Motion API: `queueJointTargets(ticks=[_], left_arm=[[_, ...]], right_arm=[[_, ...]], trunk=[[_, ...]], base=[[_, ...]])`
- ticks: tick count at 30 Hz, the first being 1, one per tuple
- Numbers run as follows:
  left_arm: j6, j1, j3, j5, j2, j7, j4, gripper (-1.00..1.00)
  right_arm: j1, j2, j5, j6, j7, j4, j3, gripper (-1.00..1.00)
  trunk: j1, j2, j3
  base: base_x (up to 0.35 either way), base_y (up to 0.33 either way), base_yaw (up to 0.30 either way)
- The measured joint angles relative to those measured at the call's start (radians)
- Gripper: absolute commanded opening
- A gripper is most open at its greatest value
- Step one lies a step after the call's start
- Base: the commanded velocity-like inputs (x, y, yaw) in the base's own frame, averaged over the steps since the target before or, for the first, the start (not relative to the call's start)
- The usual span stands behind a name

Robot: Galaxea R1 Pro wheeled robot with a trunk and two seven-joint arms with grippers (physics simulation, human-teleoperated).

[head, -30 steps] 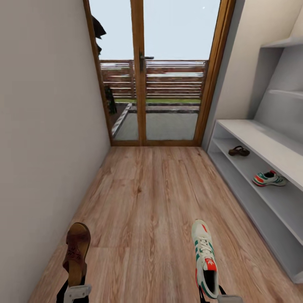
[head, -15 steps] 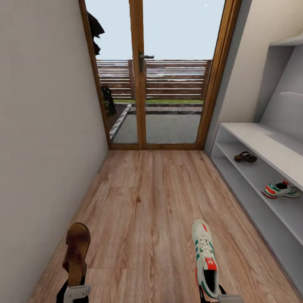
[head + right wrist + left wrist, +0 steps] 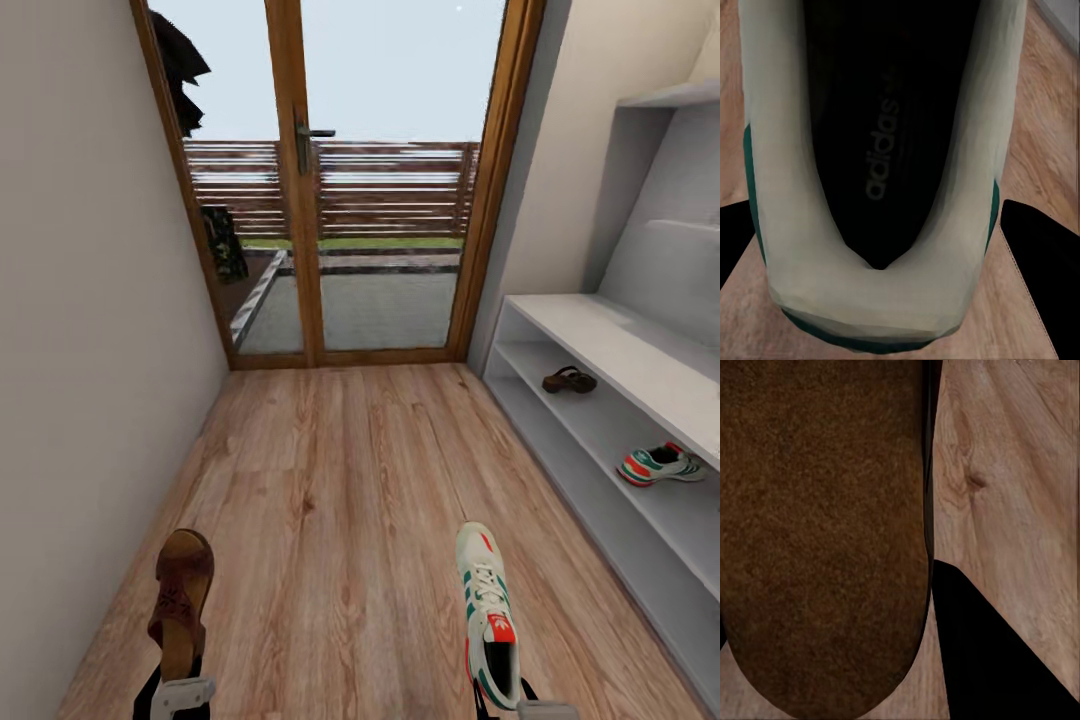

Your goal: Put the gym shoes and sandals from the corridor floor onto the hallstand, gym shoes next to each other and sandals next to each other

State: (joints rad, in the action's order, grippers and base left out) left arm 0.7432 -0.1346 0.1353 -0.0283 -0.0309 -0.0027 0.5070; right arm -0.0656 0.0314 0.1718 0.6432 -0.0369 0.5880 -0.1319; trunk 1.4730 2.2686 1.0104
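Note:
My left gripper [image 3: 178, 688] at the lower left of the head view is shut on a brown sandal [image 3: 181, 603], toe pointing away, held above the corridor floor [image 3: 340, 500]. Its brown surface [image 3: 821, 532] looms close in the left wrist view. My right gripper [image 3: 500, 697] is shut on a white gym shoe [image 3: 486, 600] with green stripes and a red tongue patch. Its dark opening [image 3: 881, 150] sits between two dark fingers [image 3: 1042, 259]. On the hallstand [image 3: 610, 340] at the right, a second sandal [image 3: 568, 380] and a second gym shoe [image 3: 660, 465] rest on the middle shelf, well apart.
A plain wall [image 3: 80, 350] runs close along the left. A wood-framed glass door [image 3: 300, 200] closes the corridor's far end. Open plank floor lies between me and the door. The hallstand's tall back panel [image 3: 670, 200] rises at the right.
The whole view has shifted: the door now sits further left in the picture, so the camera has moved. Both held shoes keep their place relative to the grippers.

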Motion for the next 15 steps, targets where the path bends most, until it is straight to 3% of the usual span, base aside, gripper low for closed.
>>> queueJointTargets(ticks=[15], left_arm=[[0.000, 0.000, -0.002, 0.001, 0.000, -0.001, 0.003, -1.00]], right_arm=[[0.000, 0.000, 0.000, 0.000, 0.000, 0.000, 0.000, -1.00]], trunk=[[0.000, 0.000, 0.000]], base=[[0.339, 0.093, -0.263]])
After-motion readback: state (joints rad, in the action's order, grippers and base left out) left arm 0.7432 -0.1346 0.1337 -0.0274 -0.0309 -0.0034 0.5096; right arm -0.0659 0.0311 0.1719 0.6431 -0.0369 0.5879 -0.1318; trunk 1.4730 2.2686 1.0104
